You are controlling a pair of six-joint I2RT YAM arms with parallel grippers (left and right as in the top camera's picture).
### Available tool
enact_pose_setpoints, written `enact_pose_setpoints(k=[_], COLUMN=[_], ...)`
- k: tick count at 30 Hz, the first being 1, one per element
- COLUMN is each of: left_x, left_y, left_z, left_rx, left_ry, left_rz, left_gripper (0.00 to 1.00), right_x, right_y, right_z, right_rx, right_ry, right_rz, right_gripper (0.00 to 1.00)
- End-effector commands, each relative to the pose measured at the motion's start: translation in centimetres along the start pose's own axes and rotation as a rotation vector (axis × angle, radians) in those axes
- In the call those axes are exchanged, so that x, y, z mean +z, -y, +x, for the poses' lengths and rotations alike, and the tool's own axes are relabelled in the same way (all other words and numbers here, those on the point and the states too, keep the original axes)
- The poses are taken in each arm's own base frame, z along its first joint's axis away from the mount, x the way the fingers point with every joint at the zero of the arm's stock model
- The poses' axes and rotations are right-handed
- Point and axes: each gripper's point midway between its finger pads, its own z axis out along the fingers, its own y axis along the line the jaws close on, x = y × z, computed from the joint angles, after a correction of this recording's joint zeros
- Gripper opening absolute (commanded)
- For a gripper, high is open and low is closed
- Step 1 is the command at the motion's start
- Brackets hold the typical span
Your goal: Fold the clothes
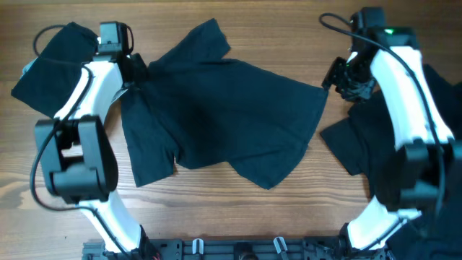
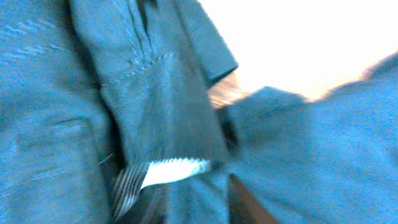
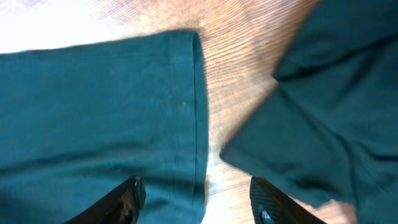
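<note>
Wood-grain table point(image 1: 216, 188) | soft dark T-shirt point(image 1: 224, 108) rumpled | left hand point(image 1: 136, 70) unclear | right hand point(image 3: 196, 196) spread

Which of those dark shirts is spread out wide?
The T-shirt in the middle of the table, with its sleeves showing. The left garment and the right garment lie off at the table's sides, not spread out.

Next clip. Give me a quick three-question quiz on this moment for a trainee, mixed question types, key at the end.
1. True or false: the right gripper has its jaws open.
2. Multiple choice: the spread T-shirt lies A) flat across the middle of the table; B) on a hanger; C) inside a basket.
3. Fill in: seen from overhead, the left gripper sits at the T-shirt's upper ___ edge.
Key: 1 true; 2 A; 3 left.
</note>
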Motion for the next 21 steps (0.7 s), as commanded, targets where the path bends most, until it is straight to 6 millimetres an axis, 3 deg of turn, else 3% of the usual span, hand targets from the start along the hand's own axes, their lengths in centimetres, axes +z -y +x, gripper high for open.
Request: enact_pose_setpoints(k=[1, 5, 9, 10, 12, 13, 15, 19, 20, 21], left_x=[-5.2, -10.5, -12.8, -13.0, -13.0, -12.9, -12.9, -12.9, -12.9, -12.9], left_y=[1.9, 2.0, 1.8, 1.6, 1.4, 1.3, 1.2, 1.2, 1.2, 1.2], left_z=[-1.1, -1.1, -1.0, -0.7, 0.0, 0.3, 0.5, 0.3, 0.3, 0.3], left_rx=[-0.006, 0.037, 0.077, 0.077, 0.077, 0.078, 0.078, 0.077, 0.077, 0.077], left_ry=[0.046, 0.081, 0.104, 0.095, 0.066, 0.056, 0.047, 0.053, 0.053, 0.053], left_rz=[0.130, 0.167, 0.173, 0.170, 0.159, 0.155, 0.153, 0.155, 0.155, 0.154], left_gripper=[0.39, 0.45, 0.47, 0.47, 0.47, 0.47, 0.47, 0.48, 0.48, 0.49], right_x=[5.3, 10.8, 13.8, 14.5, 15.0, 14.6, 12.2, 1.4, -0.4, -1.3], right_y=[-1.3, -0.9, -0.8, -1.0, -1.3, -1.6, -1.5, -2.3, -2.6, -2.8], right_z=[-0.3, -2.7, -3.4, -3.7, -4.4, -5.4, -9.3, -19.5, -20.6, -21.2], right_rx=[-0.047, -0.053, -0.054, -0.054, -0.061, -0.078, -0.053, -0.086, -0.108, -0.115], right_ry=[-0.103, -0.071, -0.067, -0.061, -0.035, 0.005, 0.144, 0.499, 0.549, 0.575], right_rz=[-0.029, 0.031, 0.044, 0.038, 0.027, 0.014, 0.001, -0.141, -0.164, -0.172], right_gripper=[0.58, 0.63, 0.61, 0.51, 0.15, 0.04, 0.04, 0.04, 0.10, 0.42])
